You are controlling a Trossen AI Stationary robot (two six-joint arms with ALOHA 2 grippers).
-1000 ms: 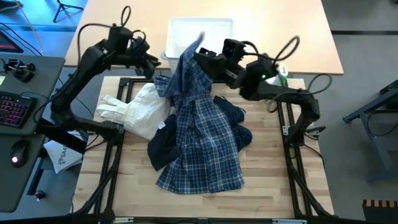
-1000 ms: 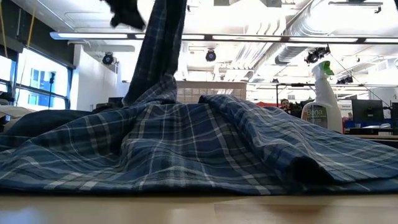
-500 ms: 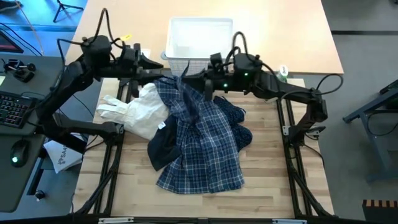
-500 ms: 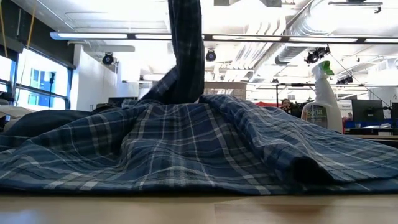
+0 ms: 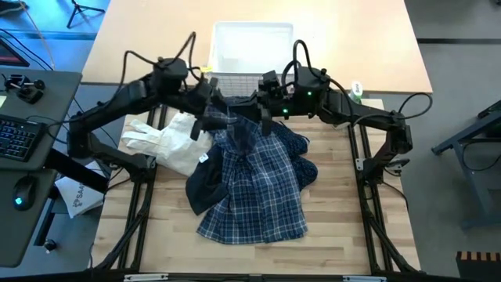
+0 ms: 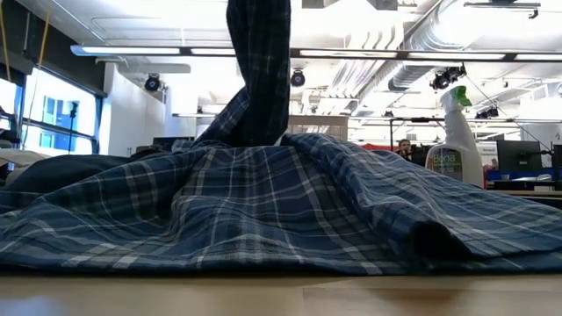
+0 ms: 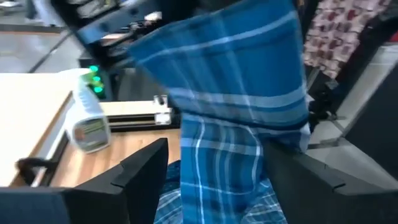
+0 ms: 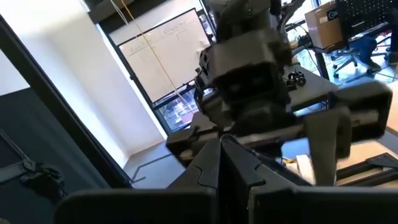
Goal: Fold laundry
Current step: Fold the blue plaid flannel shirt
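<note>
Near the middle of the light wooden bench [image 5: 329, 235], a blue-and-white plaid shirt [image 5: 254, 192] is spread in a loose heap, its lower part reaching towards the front edge. Its upper part is lifted off the bench towards the back edge, where it is pinched by the right claw [image 5: 263, 114], whose fingers are seen pressed together in the right wrist view. In the low view the raised cloth is seen as a twisted column rising out of the top of the frame.

The left claw [image 5: 221, 119] is placed just beside the right one, at the raised cloth. Its fingers [image 7: 140, 171] are spread wide, and the hanging plaid cloth is seen between them in the left wrist view; whether it is touched cannot be told.

A dark navy garment [image 5: 205, 182] lies partly under the plaid shirt's left side, and more dark cloth [image 5: 297, 145] shows at its right side. A cream-white crumpled cloth [image 5: 168, 141] rests near the left edge. A white plastic lattice basket [image 5: 252, 48] stands at the back edge, and a white spray bottle [image 6: 457, 132] at the right back corner.
</note>
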